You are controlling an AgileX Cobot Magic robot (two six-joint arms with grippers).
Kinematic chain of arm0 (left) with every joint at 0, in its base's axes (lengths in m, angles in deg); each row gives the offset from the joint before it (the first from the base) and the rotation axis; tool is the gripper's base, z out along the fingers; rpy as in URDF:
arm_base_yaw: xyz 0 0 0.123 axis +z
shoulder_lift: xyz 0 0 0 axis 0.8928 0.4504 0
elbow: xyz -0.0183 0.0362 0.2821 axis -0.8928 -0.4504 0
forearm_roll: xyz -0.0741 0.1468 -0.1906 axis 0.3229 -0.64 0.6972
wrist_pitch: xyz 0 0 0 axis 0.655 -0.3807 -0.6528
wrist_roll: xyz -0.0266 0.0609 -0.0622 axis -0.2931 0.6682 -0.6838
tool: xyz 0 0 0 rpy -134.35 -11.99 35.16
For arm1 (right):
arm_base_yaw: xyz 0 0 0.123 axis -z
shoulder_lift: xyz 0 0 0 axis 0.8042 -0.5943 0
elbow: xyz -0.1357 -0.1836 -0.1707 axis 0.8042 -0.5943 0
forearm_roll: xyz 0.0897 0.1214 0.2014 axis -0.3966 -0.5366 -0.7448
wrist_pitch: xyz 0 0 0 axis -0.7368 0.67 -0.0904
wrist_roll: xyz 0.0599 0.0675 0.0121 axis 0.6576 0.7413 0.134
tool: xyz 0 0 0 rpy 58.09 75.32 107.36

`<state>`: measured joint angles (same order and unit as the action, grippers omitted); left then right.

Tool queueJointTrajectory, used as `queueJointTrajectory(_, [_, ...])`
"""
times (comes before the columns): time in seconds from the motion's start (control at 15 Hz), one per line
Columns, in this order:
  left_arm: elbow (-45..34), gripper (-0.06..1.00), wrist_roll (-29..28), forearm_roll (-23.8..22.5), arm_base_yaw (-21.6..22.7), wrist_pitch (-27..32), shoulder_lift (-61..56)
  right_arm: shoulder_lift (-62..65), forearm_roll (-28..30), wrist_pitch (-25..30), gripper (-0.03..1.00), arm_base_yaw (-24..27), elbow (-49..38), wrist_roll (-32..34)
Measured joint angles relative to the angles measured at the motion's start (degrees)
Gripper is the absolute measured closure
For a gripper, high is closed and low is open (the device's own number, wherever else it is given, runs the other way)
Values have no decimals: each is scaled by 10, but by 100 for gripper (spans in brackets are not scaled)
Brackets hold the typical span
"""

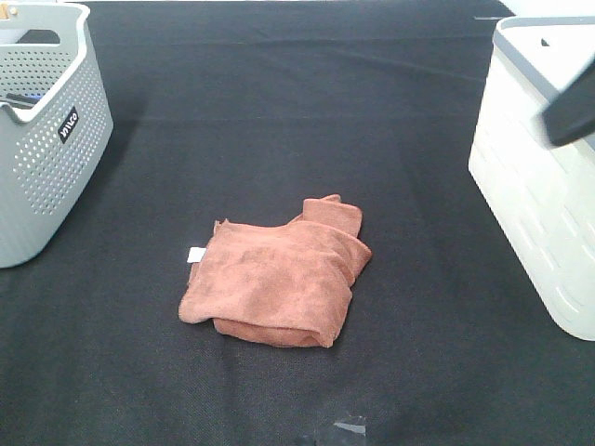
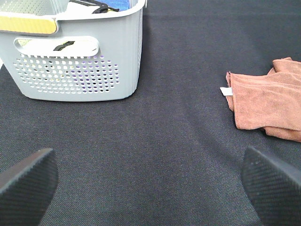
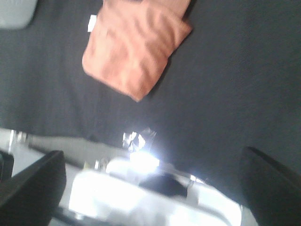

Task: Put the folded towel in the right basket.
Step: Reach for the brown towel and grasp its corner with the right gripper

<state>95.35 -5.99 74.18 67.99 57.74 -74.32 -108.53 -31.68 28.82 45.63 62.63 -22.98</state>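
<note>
Lying on the black tablecloth (image 1: 279,93) midway between two baskets, the folded towel (image 1: 279,283) runs its long axis diagonally, from near-left to far-right, where a fold bunches up. Its white tag (image 1: 196,255) juts from the left edge. The grey perforated left basket (image 1: 46,139) and the white right basket (image 1: 539,195) stand well apart from it, with only cloth between. A blurred dark arm part (image 1: 572,111) crosses the right basket's rim. The left gripper (image 2: 150,188) has its fingers spread wide, holding nothing. The right gripper (image 3: 150,188) is likewise spread and empty, with the towel in its view.
</note>
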Motion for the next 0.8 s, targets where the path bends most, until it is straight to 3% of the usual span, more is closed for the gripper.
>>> queueJointTrajectory(0.13, [0,-4,0,0,0,0,0,-97,33,-38,2,-73,19,39])
queueJointTrajectory(0.33, [0,-4,0,0,0,0,0,-242,-21,-163,2,-142,34,36])
queueJointTrajectory(0.47, [0,-4,0,0,0,0,0,-329,-92,-235,2,-150,34,2])
queueJointTrajectory(0.8, [0,-4,0,0,0,0,0,-444,-140,-290,2,-150,34,-54])
